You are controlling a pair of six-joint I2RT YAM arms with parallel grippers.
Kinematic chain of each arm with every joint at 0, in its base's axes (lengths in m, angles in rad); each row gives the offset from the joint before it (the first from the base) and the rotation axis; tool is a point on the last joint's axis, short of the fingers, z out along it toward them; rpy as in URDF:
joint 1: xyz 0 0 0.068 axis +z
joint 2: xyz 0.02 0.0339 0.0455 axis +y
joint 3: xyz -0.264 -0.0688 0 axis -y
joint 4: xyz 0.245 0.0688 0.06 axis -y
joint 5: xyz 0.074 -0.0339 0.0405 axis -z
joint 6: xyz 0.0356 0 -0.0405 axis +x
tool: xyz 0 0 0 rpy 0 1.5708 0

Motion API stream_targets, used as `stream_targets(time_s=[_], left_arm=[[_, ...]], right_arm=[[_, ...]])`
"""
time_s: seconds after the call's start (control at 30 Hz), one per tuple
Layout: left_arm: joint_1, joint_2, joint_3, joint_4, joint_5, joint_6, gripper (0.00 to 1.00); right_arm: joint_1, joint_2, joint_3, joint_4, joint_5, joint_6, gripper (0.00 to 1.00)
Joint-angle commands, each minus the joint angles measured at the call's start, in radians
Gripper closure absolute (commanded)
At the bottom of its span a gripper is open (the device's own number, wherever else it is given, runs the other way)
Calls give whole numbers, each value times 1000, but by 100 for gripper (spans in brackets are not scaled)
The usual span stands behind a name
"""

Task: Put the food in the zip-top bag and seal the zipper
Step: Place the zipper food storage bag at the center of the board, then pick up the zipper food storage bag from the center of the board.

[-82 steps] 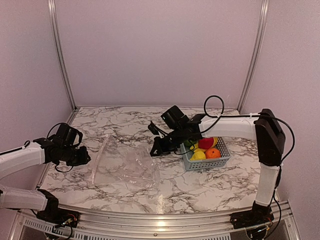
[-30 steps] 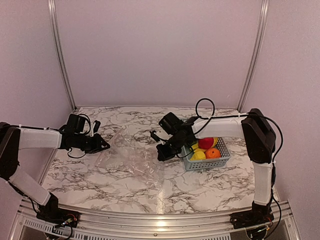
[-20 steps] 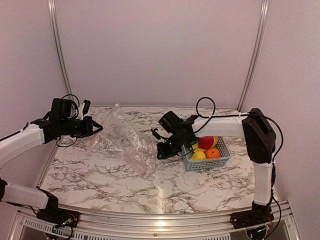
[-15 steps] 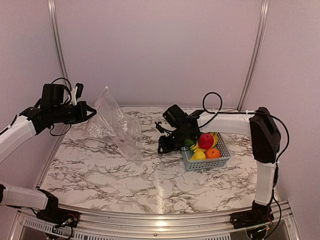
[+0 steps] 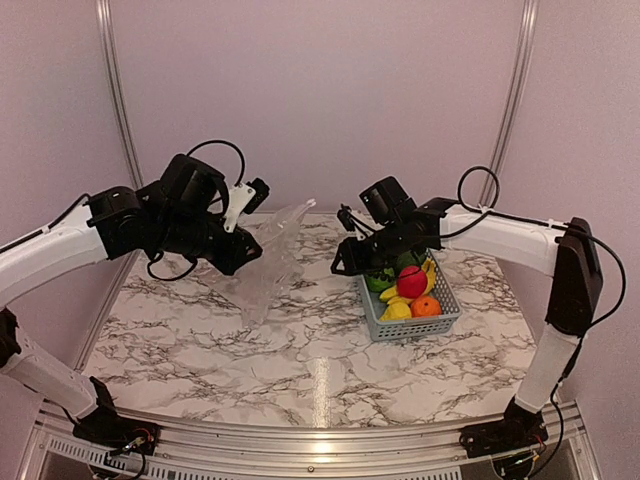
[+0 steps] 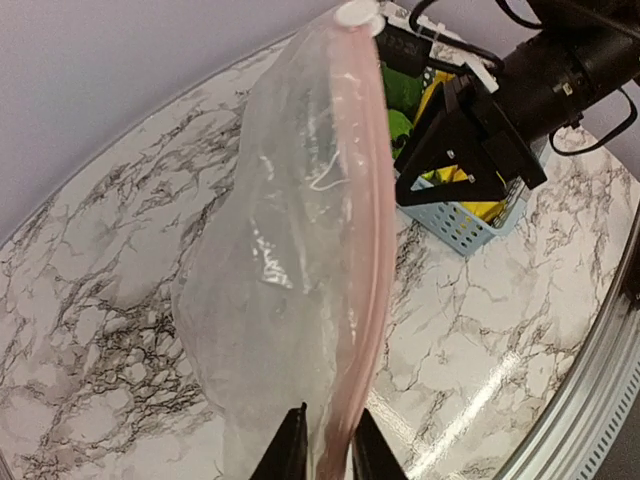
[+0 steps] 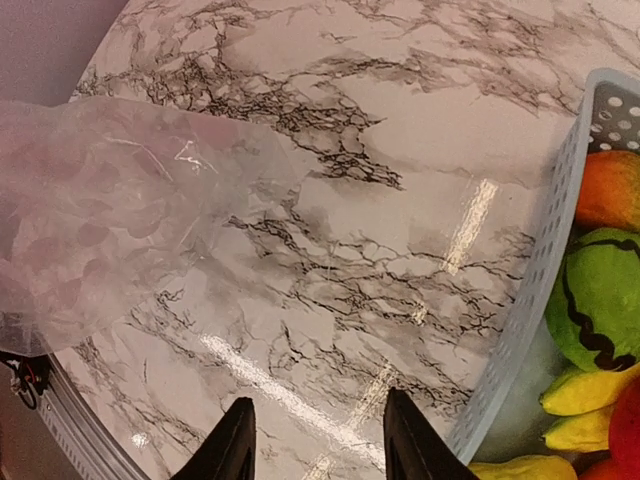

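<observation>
My left gripper (image 5: 246, 256) is shut on the zip-top bag (image 5: 272, 258) and holds it in the air, its lower end near the table. In the left wrist view the fingertips (image 6: 292, 447) pinch the bag (image 6: 285, 230) by its pinkish zipper (image 6: 368, 240), which runs away from the jaws. My right gripper (image 5: 341, 263) is open and empty above the table, between bag and basket; its wrist view (image 7: 320, 452) shows bare marble between the fingers. The food lies in the grey basket (image 5: 441, 322): red apple (image 5: 411, 281), orange (image 5: 426, 306), lemon (image 5: 397, 311), banana (image 5: 430, 269), melon (image 7: 598, 297).
The basket's slotted wall (image 7: 553, 262) stands just right of my right gripper. The bag (image 7: 95, 215) hangs to that gripper's left. Marble table, walls and metal rails at the back and sides.
My left gripper took hold of the flat bag, lifted it off the table and carried it up and right toward the middle. My right gripper rose and drew back a little toward the basket.
</observation>
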Motion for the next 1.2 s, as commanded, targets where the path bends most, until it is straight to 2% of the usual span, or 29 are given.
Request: stream_targets(time_s=[0.0,0.1,0.17,0.33,0.57,0.7,0.83,0.9,0.97,1.03,1.17], left_arm=[[-117,100,-68,-88,-121,-19,71],[-194,120,-47,-64,-164,-29,61],[-205,102,-35,-38,-150,-56,58],[-203,75,-49,-26,-139,-44,59],[-200,91,-9,-52,-127,-14,57],[-203,86,-5,-81,-73,29,58],[-210,37,-78,-61,45,48,60],[-225,13,-125,-36,68,58,61],[-230,-7,-178,-28,62,51,62],[-229,-27,-229,-17,35,33,63],[-207,-97,-333,57,8,-53,63]], right_arm=[[-12,-16,-72,25,-13,27,59],[-12,-32,-114,39,-26,47,59],[-12,-54,-151,75,-54,63,59],[-12,-91,-236,182,-185,89,59],[-10,-91,-244,201,-225,88,59],[6,-118,-244,174,-242,13,60],[88,-161,-255,103,-194,-129,68],[119,-178,-289,92,-193,-139,73],[154,-200,-331,109,-218,-168,74],[206,-209,-352,114,-182,-207,75],[306,-158,-308,68,-98,-278,73]])
